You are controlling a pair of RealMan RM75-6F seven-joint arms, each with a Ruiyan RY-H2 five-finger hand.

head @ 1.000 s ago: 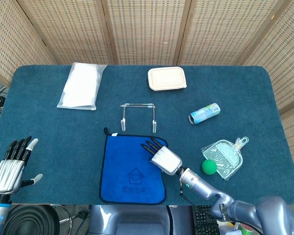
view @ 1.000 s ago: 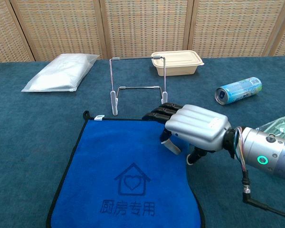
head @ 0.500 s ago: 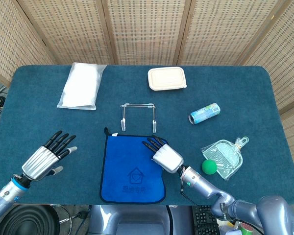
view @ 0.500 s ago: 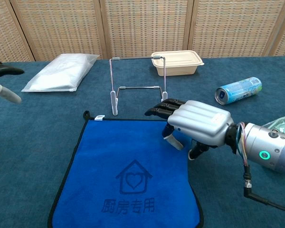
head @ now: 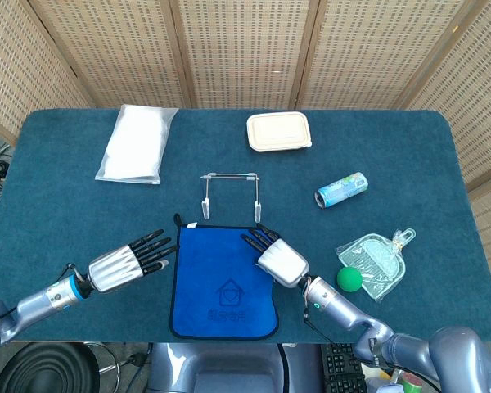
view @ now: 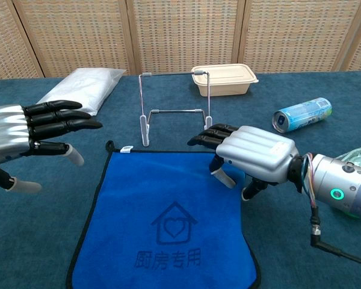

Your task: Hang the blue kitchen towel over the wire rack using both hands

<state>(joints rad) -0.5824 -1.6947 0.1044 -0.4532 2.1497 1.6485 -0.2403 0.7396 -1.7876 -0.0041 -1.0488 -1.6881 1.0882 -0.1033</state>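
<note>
Lying flat on the table [head: 57, 188] at the near edge, the blue towel [head: 222, 282] sits at 6 o'clock from the wire rack [head: 230, 195], just short of its feet. The right hand [head: 274, 256] is over the towel's 2 o'clock corner, palm down, fingers [view: 212, 136] extended forward and close together, holding the towel's right edge near that corner between thumb and fingers. The left hand [head: 127, 264] hangs at 9 o'clock of the towel, just beside its edge, fingers [view: 60, 117] straight and slightly apart, holding nothing. At 12 o'clock beyond the rack lies a lidded box [head: 278, 132], a white bag [head: 134, 143] at 10 o'clock, a can [head: 341, 189] at 3 o'clock, and a green ball [head: 349, 279] against a dustpan [head: 374, 262] at 4 o'clock.
</note>
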